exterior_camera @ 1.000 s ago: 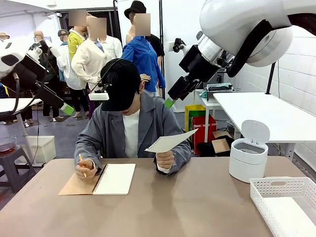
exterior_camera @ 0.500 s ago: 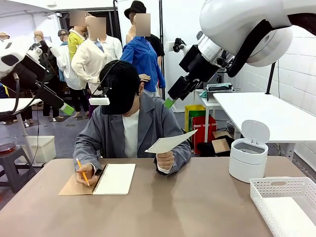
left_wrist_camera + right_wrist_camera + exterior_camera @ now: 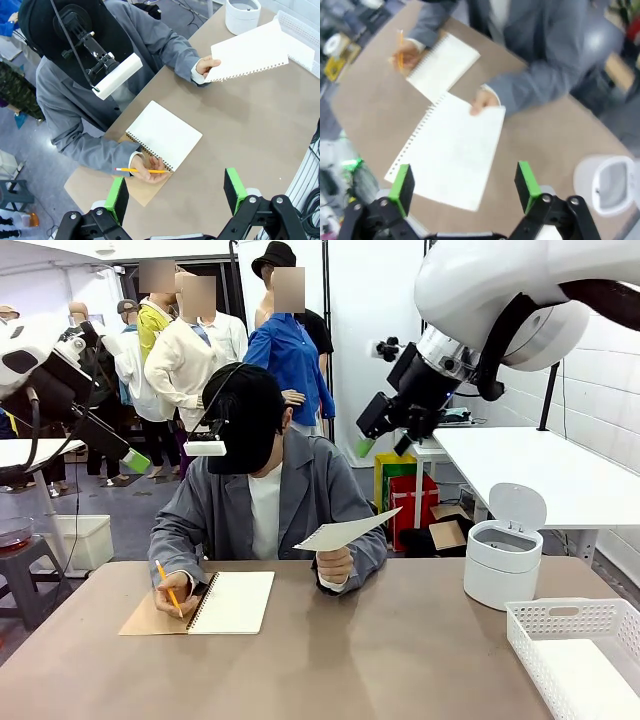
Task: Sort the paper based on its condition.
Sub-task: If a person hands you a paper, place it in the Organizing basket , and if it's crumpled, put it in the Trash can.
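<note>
Brown table point(image 3: 400, 650) below both sets of fingers, person seated at far side. White bin point(image 3: 612, 182) sits just outside one pad of right gripper point(image 3: 464, 182). Open notebook point(image 3: 165, 134) ahead of left gripper point(image 3: 176, 192), fingers apart, empty. Paper point(image 3: 452, 150): one flat sheet, held off table in person's hand point(image 3: 482, 100), directly ahead of my right fingers, spread wide, holding nothing. Long axis runs from that hand toward me, slanted; holed edge faces one pad. Right arm nearer, I judge; free near edge looks like the place to pinch.
</note>
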### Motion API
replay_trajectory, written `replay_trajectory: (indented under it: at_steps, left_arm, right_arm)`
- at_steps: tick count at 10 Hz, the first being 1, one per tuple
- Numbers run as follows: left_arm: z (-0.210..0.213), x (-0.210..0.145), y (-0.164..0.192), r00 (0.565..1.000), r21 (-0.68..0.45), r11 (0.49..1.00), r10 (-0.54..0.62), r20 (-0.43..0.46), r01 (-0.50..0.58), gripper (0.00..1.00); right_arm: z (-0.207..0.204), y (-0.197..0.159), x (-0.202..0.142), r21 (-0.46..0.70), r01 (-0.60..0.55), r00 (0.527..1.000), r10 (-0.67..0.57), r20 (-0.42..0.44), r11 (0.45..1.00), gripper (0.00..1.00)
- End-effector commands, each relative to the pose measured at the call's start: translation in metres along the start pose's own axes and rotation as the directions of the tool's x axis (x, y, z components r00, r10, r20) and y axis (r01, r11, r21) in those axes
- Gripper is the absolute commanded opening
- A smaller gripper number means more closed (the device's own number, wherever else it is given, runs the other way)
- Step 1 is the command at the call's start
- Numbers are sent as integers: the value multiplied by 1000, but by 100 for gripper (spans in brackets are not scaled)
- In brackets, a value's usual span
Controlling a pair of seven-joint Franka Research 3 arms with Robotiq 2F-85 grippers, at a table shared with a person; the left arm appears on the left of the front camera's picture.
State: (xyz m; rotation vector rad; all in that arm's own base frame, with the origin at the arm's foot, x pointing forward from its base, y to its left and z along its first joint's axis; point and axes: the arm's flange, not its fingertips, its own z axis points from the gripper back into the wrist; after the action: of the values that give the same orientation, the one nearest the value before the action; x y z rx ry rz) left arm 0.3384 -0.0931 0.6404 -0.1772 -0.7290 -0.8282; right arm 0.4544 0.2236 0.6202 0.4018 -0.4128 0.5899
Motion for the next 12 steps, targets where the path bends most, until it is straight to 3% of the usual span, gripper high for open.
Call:
replay_trajectory:
  at_steps: [1,3,5,7,8,9,10,11,12]
  left_arm:
    - [0,0,0,1000,-10,1000,7,-2,-7,100]
    - [0,0,0,1000,-10,1000,7,-2,-7,100]
    - [0,0,0,1000,-10,1000,7,-2,-7,100]
    - [0,0,0,1000,-10,1000,7,-2,-7,100]
    - [0,0,0,1000,-10,1000,7,-2,-7,100]
    - [0,0,0,1000,-10,1000,7,-2,-7,100]
    - [0,0,0,1000,-10,1000,7,-2,-7,100]
    - [0,0,0,1000,-10,1000,7,-2,-7,100]
    - [0,0,0,1000,-10,1000,7,-2,-7,100]
  right_arm:
    - [-5,-12,23,-24,245,961,-246,-124,969,100]
    - [-21,-43,28,-1,450,874,-441,-204,893,100]
    - [-35,-67,27,22,637,751,-614,-242,770,100]
    - [-53,-83,18,59,760,632,-713,-303,648,100]
    - [-58,-88,13,44,765,624,-724,-293,642,100]
    - [-52,-82,13,-54,559,804,-557,-210,827,100]
    - [-57,-90,14,26,734,653,-694,-302,679,100]
    - [-57,-90,14,26,734,653,-694,-302,679,100]
    - [-56,-89,15,3,691,694,-663,-280,723,100]
